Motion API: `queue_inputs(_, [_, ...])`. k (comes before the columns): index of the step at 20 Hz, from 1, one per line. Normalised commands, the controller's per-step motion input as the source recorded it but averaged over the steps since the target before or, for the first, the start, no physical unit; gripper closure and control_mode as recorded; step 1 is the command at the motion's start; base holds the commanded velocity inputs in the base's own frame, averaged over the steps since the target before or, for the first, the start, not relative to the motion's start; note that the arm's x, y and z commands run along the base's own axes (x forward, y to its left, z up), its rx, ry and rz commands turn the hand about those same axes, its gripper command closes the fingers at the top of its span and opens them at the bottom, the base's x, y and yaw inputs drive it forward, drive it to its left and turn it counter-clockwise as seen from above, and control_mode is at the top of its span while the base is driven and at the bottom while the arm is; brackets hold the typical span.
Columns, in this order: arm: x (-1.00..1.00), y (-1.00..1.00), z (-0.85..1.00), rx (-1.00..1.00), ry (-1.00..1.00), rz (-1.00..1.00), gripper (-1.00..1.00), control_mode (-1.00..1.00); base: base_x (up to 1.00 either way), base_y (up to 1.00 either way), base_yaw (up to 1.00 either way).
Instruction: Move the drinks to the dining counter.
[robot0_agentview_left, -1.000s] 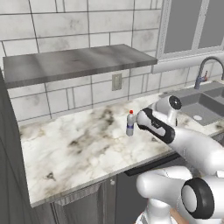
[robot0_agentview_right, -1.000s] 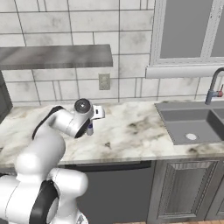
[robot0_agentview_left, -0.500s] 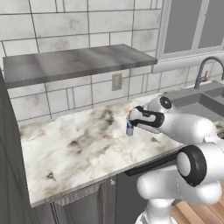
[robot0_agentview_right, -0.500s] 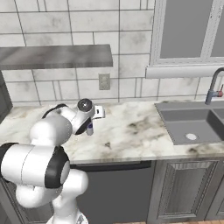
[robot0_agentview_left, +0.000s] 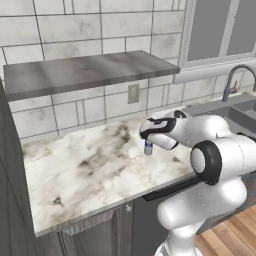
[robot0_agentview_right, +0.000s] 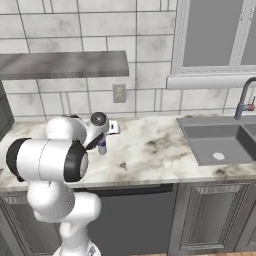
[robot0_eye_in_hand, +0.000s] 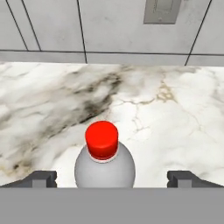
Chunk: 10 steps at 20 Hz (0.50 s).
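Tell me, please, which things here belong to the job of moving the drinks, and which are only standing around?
Belong to the job:
- bottle with red cap, upright on the marble worktop
- gripper, open, one of its fingers on each side of the bottle, not touching it

Only standing around:
- sink
- tap
- wall socket
- grey shelf

Change since a second ago, arm: my forearm has swung up and forward over the marble worktop (robot0_agentview_left: 90, 170), and the bulky joint of my arm now stands higher and farther from the cameras.

Change, gripper (robot0_eye_in_hand: 112, 178): it has moved across to the bottle (robot0_eye_in_hand: 104, 164); the red cap (robot0_eye_in_hand: 101, 139) now sits between my spread fingertips (robot0_eye_in_hand: 43, 178), and my hand covers the bottle's top in the left base view.
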Motion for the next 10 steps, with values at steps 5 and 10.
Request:
queue_inputs(5, [0.34,0.03,-0.21,0.0,0.0,0.0,-1.0,-1.0,0.0,0.0,0.0])
queue_inputs(10, [0.27,0.01,-0.23,0.0,0.0,0.01,1.0,-1.0,0.0,0.0,0.0])
